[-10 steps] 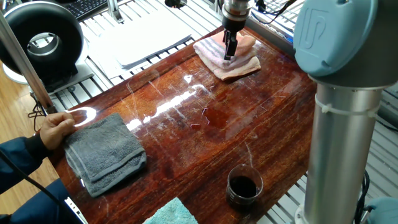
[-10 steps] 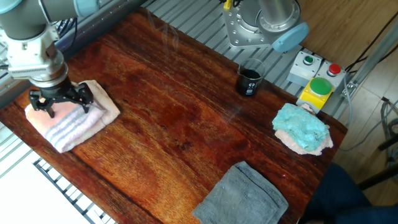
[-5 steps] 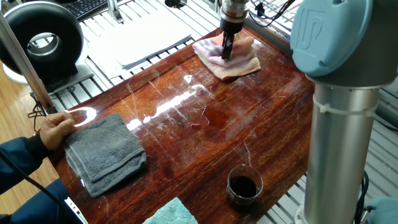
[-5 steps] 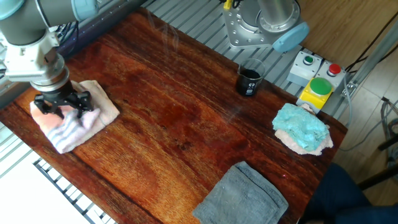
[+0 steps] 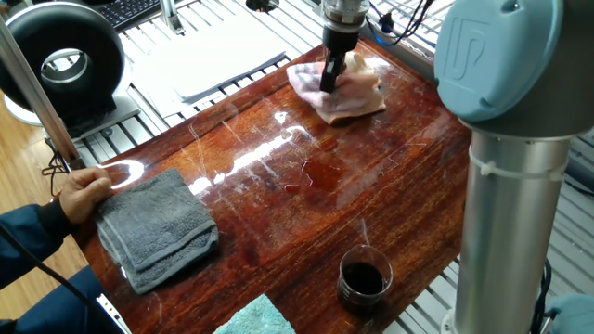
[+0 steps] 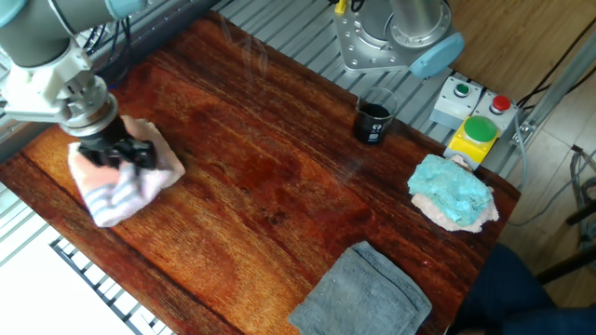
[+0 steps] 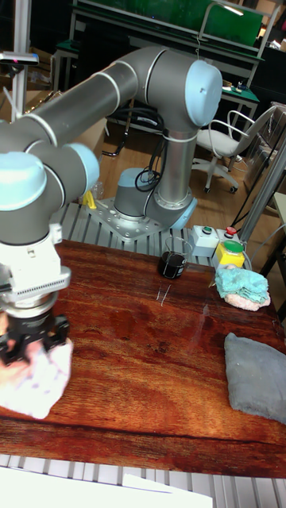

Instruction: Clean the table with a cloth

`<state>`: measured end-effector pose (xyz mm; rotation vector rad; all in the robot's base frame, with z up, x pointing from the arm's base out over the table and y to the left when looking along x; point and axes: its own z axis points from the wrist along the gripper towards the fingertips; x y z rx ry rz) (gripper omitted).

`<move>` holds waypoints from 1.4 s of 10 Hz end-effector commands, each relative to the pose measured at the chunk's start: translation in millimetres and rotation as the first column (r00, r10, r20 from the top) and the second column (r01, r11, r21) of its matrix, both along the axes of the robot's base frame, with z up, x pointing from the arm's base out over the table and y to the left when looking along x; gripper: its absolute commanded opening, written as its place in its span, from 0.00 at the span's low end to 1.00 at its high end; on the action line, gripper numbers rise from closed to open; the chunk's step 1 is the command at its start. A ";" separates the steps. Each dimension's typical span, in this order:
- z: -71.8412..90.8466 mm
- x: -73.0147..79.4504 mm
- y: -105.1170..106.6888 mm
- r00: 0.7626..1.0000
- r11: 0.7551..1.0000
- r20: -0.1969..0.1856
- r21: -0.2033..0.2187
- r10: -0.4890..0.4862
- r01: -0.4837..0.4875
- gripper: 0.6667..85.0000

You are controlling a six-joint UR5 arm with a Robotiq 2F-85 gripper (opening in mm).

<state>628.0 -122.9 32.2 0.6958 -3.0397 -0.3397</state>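
The pale pink cloth (image 5: 348,93) (image 6: 121,186) (image 7: 36,381) with faint lilac stripes is bunched up at a far corner of the glossy reddish-brown table (image 5: 371,186) (image 6: 261,177) (image 7: 151,357). My gripper (image 5: 329,79) (image 6: 114,154) (image 7: 28,341) stands straight down on it, shut on a pinched fold of the cloth. The fingertips are buried in the fabric. A small wet puddle (image 5: 316,174) lies near the middle of the table.
A dark grey towel (image 5: 158,227) (image 6: 363,293) (image 7: 256,375) lies at one end, a person's hand (image 5: 83,190) beside it. A teal cloth (image 6: 452,191) (image 7: 242,286) and a cup of dark liquid (image 5: 362,276) (image 6: 372,119) (image 7: 172,263) stand near the arm's base. A white board (image 5: 218,56) lies off the table.
The gripper closed on the cloth and gathered it from a flat spread into a bunch. Gripper and cloth have shifted a little toward the table's middle.
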 end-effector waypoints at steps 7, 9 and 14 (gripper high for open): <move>7.0 2.3 -10.5 0.997 0.992 0.049 -0.112 0.064 -0.058 0.00; 9.1 -0.3 -3.7 0.999 0.995 0.036 -0.089 0.038 -0.035 0.00; 4.5 32.0 -44.3 0.947 0.936 0.127 -0.239 0.294 -0.258 0.21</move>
